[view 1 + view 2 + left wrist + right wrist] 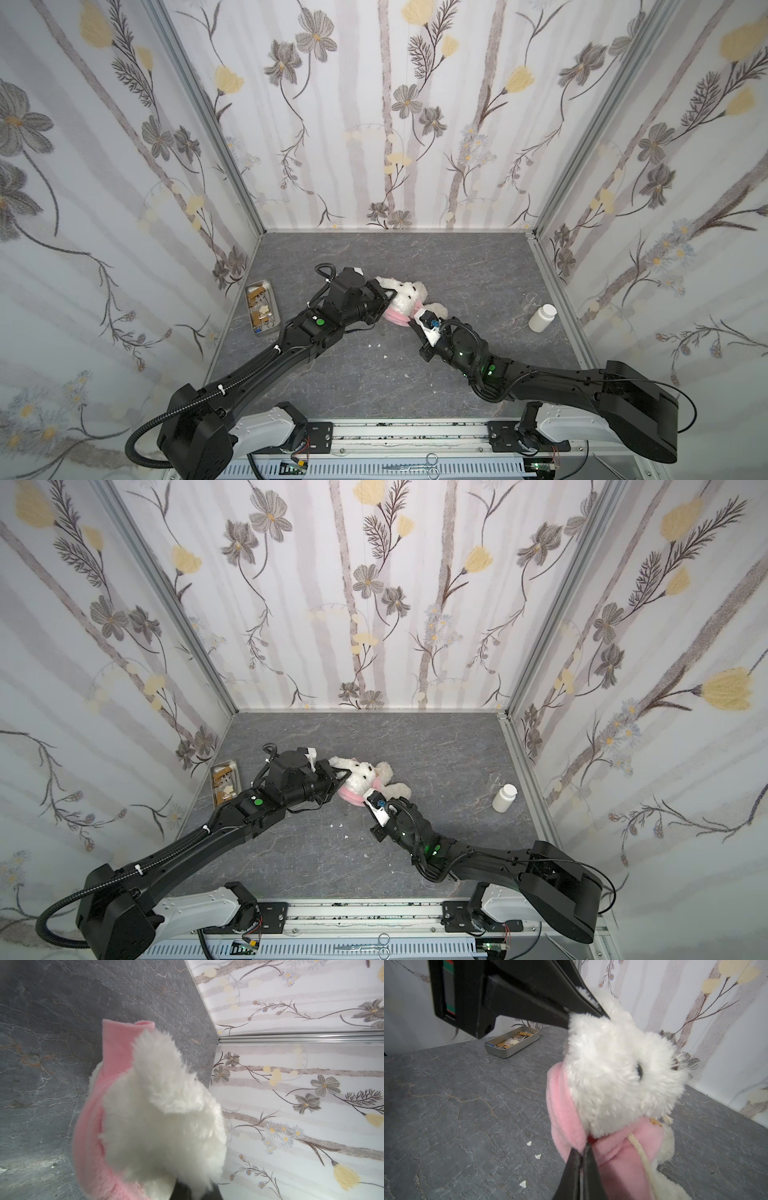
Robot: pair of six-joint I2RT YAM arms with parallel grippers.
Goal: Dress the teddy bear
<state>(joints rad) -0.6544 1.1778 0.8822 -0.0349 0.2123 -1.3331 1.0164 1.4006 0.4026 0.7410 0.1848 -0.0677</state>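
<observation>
Mid-table, between both arms: teddy bear (407, 294) with pink hoodie (394, 319) bunched round its neck. Its ear is clamped in the left gripper (390, 292). Hoodie edge under the chin is pinched tight in the right gripper (584, 1152). Off to either side on the grey table (374, 374): metal tin (262, 307), white bottle (542, 318).

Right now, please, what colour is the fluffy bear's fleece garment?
Pink; the fleece garment shows best in the right wrist view.
</observation>
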